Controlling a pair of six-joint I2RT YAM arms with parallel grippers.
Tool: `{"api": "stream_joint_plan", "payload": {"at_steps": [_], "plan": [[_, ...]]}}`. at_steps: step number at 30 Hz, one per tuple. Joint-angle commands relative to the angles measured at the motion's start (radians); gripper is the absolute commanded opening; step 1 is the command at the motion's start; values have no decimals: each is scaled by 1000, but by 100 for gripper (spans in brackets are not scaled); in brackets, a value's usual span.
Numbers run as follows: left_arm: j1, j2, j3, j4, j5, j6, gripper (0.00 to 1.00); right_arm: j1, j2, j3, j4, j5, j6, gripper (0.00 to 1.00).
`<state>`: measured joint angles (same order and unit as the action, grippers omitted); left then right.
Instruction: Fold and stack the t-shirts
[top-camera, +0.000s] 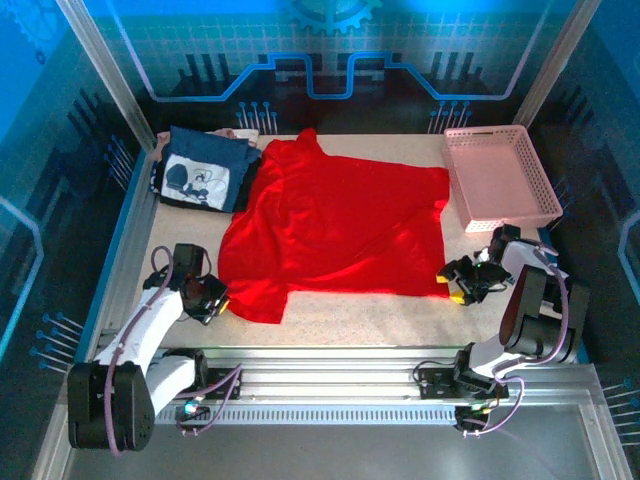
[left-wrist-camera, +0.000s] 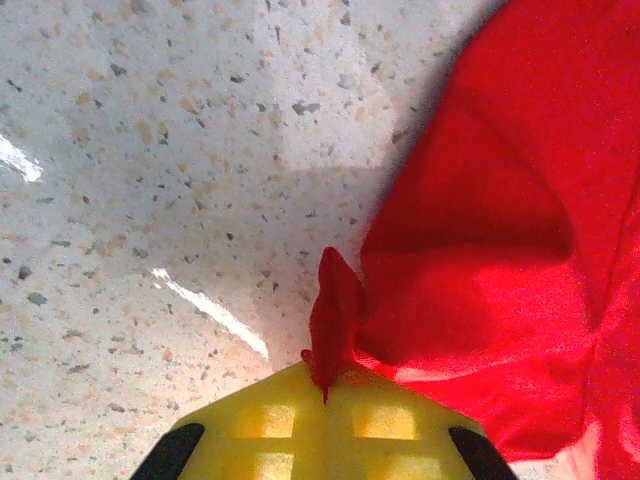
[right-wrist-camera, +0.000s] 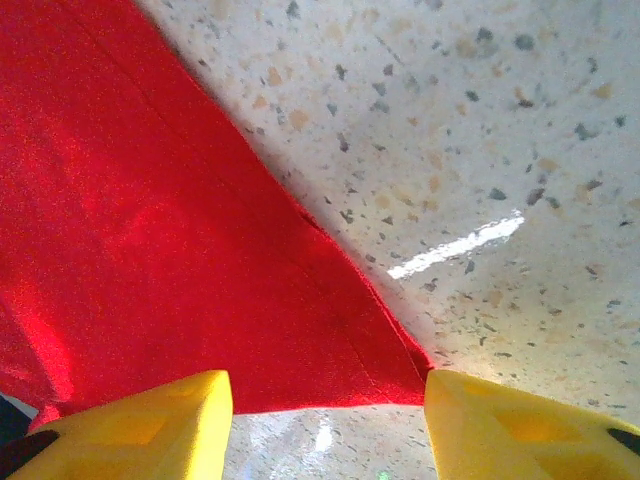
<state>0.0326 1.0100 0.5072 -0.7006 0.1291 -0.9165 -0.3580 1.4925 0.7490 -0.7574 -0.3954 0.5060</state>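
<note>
Red t-shirt (top-camera: 335, 225) lies spread nearly flat across the middle of the tabletop (top-camera: 350, 315), w/ no print showing on the side facing up. Its near hem runs left to right betw. the two arms. The navy t-shirt (top-camera: 200, 172) sits folded at the far left corner, print up, touching the red one's far left edge, prob. parked there as the base of the stack. The pink basket (top-camera: 500, 175) stands at the far right, just beside the red shirt's far right corner, and isn't involved. The left tool (top-camera: 215, 297) is low at the near left corner of the red shirt. In the wrist view its yellow pads (left-wrist-camera: 300, 425) are pressed together, clamped on a small peak of red cloth that sticks up from betw. them, so that corner is secured. The right tool (top-camera: 458, 282) is at the near right corner w/ fingers apart. Its wrist view shows the pointed corner of the hem lying on the tabletop betw. the two yellow fingertips (right-wrist-camera: 150, 425), not pinched yet. My guess: both near corners get gripped so the hem can lift evenly and fold toward the far side. The right corner lies thin and flat, so the tool may skid over it.
</note>
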Motion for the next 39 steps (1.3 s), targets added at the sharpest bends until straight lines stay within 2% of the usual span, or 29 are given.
{"api": "stream_joint_plan", "payload": {"at_steps": [1, 4, 7, 9, 13, 17, 25, 33, 39], "plan": [[-3, -29, 4, -43, 35, -8, 0, 23, 10, -23, 3, 9, 37, 54], [-3, -42, 19, -55, 38, -3, 0, 48, 30, -25, 23, 12, 56, 51], [-3, -57, 28, -64, 45, -4, 0, 69, 56, -35, 47, 12, 71, 41], [-3, -67, 29, -65, 51, -10, 0, 64, 71, -45, 69, 22, 83, 31], [-3, -100, 55, -98, 53, -10, 0, 47, 35, -34, 52, 19, 101, 0], [-2, -166, 140, -181, 38, -8, 0, 48, -115, 41, -90, 63, 70, 0], [0, -288, 319, -407, -26, -14, 0, 47, -329, 84, -316, 41, 49, 0], [0, -351, 485, -592, -53, -9, 0, 63, -428, 94, -454, 31, 37, 0], [0, -339, 612, -674, -109, 18, 0, 64, -460, 216, -542, 66, 34, 0]]}}
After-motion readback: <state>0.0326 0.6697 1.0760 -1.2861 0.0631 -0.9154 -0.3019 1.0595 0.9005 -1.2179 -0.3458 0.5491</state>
